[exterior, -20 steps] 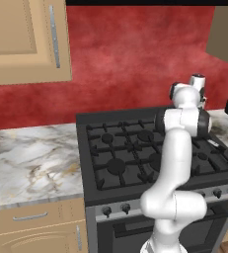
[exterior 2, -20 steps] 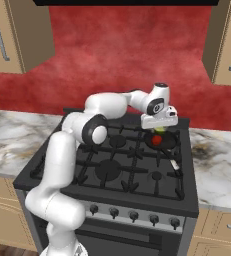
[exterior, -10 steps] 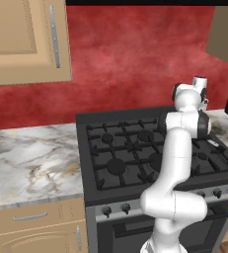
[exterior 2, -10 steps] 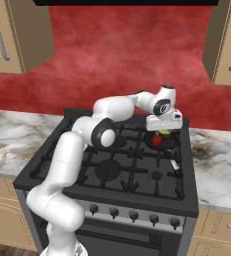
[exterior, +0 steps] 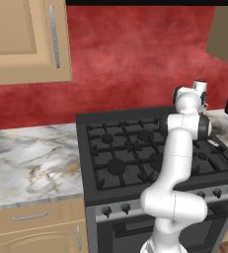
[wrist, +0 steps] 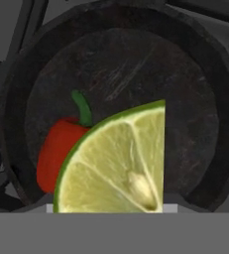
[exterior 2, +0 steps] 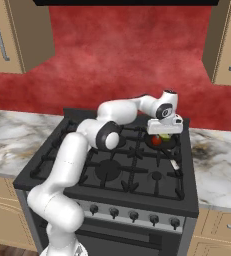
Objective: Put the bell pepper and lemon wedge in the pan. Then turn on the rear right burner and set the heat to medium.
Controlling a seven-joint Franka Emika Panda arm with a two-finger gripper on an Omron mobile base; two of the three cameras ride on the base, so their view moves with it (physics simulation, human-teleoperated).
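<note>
End effector [exterior 2: 163,134] over pan [wrist: 205,89], apparently holding lemon wedge [wrist: 118,161]: light, slippery, soft; grip rind sides. Bell pepper [wrist: 59,151] in pan.

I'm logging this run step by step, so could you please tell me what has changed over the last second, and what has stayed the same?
The gripper has swung further right along the back of the stove and now hangs over the pan, with the lemon wedge close under the hand camera. The bell pepper lay in the pan throughout. Stove and counter are unchanged.
</note>
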